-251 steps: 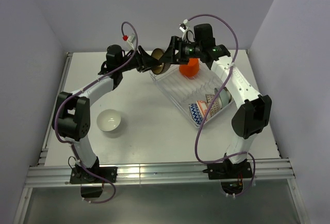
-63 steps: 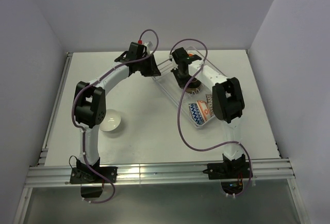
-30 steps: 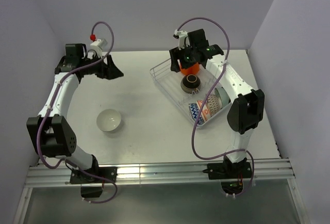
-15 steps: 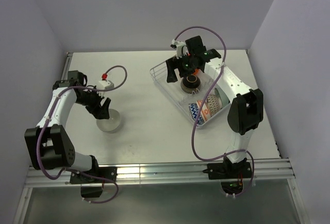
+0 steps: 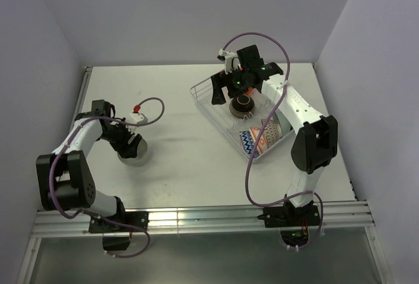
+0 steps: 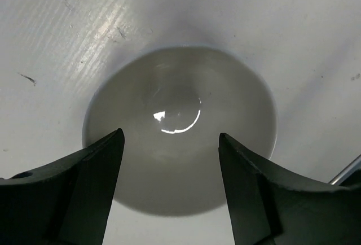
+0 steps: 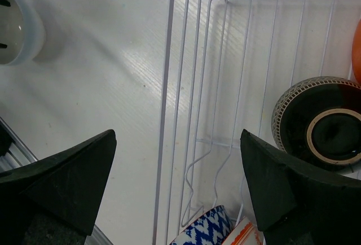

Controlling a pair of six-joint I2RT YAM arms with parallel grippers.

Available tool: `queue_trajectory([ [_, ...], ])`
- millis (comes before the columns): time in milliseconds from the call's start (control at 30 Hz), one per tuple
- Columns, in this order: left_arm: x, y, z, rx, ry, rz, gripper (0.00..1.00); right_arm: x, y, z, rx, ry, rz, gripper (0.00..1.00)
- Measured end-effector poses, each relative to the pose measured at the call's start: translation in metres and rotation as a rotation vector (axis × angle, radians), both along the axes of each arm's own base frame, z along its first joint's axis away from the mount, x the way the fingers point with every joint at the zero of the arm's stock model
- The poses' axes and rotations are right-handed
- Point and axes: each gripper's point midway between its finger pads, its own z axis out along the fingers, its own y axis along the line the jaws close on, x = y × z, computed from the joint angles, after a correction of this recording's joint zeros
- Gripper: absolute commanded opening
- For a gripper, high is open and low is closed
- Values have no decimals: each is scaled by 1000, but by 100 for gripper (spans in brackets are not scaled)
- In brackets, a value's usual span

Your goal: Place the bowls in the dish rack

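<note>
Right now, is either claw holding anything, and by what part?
Neither. The left gripper hangs open over the white bowl; the right gripper is open above the rack.

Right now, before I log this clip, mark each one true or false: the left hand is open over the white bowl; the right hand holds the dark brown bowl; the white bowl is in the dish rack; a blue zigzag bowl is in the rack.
1. The left hand is open, with the white bowl below, between its fingers. True.
2. The right hand holds the dark brown bowl. False: that hand is open and empty, and the bowl sits in the dish rack.
3. The white bowl is in the dish rack. False: it stands on the table, away from the rack.
4. A blue zigzag bowl is in the rack. True.
</note>
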Motion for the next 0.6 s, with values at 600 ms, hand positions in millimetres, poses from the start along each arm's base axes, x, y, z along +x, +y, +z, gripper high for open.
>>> queue_trajectory([
  [600,32,14,50,-61,-110,56,76,-2,-1,0,-7,1,9,98],
])
